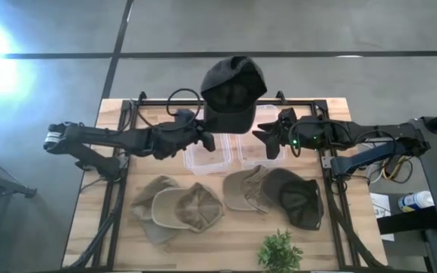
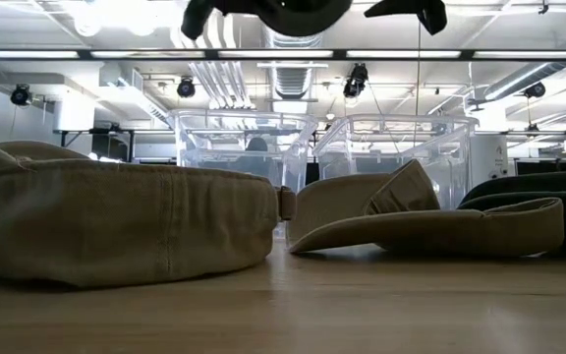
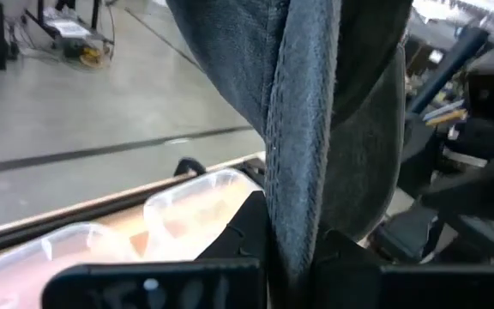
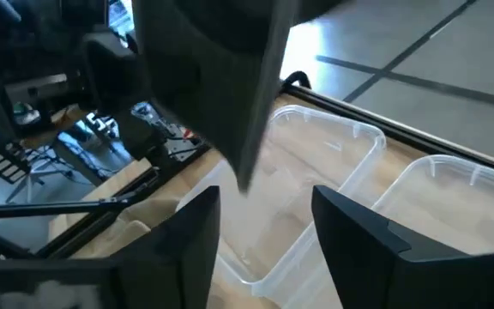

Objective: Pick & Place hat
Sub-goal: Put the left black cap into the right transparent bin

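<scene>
A black hat (image 1: 234, 83) is held high over two clear plastic bins (image 1: 207, 155). It fills the left wrist view as dark cloth (image 3: 316, 103) and shows at the top of the low view (image 2: 293, 12). My left gripper (image 1: 207, 139) is shut on it, reaching in from the table's left. My right gripper (image 1: 268, 140) is open and touches nothing. It hovers on the hat's right side above the right bin (image 1: 253, 152), with the hat's brim (image 4: 221, 86) ahead of its spread fingers (image 4: 260, 240). My left gripper pinches a fold of the hat's dark cloth (image 3: 294, 232) between its two fingers (image 3: 247, 232). The arm comes in about level from the table's left. The hat is lifted clear above the bins and touches neither them nor the table.
Several hats lie on the near half of the table: tan ones (image 1: 158, 205), (image 1: 196, 208), (image 1: 245, 189) and a dark one (image 1: 298, 197). A small green plant (image 1: 279, 254) stands at the near edge. In the low view the bins (image 2: 239, 147) rise behind the tan hats (image 2: 116, 216).
</scene>
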Controlling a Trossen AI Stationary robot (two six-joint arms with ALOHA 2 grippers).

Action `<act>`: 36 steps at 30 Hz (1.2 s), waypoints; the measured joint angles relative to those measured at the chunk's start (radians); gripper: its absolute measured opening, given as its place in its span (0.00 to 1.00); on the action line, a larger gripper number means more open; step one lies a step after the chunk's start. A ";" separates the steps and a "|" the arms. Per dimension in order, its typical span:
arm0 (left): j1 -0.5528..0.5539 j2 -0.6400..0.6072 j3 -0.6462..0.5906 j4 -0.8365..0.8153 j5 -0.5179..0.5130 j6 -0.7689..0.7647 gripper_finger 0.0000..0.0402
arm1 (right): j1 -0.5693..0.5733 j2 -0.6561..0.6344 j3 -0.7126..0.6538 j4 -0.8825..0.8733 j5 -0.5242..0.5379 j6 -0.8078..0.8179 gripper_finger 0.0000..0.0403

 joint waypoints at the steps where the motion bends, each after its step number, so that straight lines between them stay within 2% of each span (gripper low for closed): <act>1: 0.006 0.006 0.000 0.012 0.006 -0.002 0.03 | 0.000 0.000 0.000 0.001 0.014 0.000 0.49; 8: 0.047 0.042 0.000 0.094 0.123 -0.004 0.03 | -0.013 0.005 0.000 0.028 0.030 0.030 0.58; 15: 0.082 0.067 0.000 0.128 0.201 -0.004 0.03 | -0.044 0.016 -0.004 0.028 -0.020 0.071 0.56; 20: 0.091 0.075 0.000 0.144 0.234 0.006 0.03 | -0.058 0.025 -0.008 0.028 -0.024 0.072 0.46; 28: 0.091 0.089 0.000 0.154 0.246 0.028 0.04 | -0.066 0.027 -0.010 0.030 -0.023 0.069 0.15; 31: 0.091 0.089 0.000 0.154 0.252 0.053 0.11 | -0.068 0.027 -0.010 0.021 -0.018 0.069 0.05; 36: 0.091 0.085 0.000 0.137 0.248 0.082 0.29 | -0.076 0.026 -0.011 -0.014 -0.022 0.068 0.04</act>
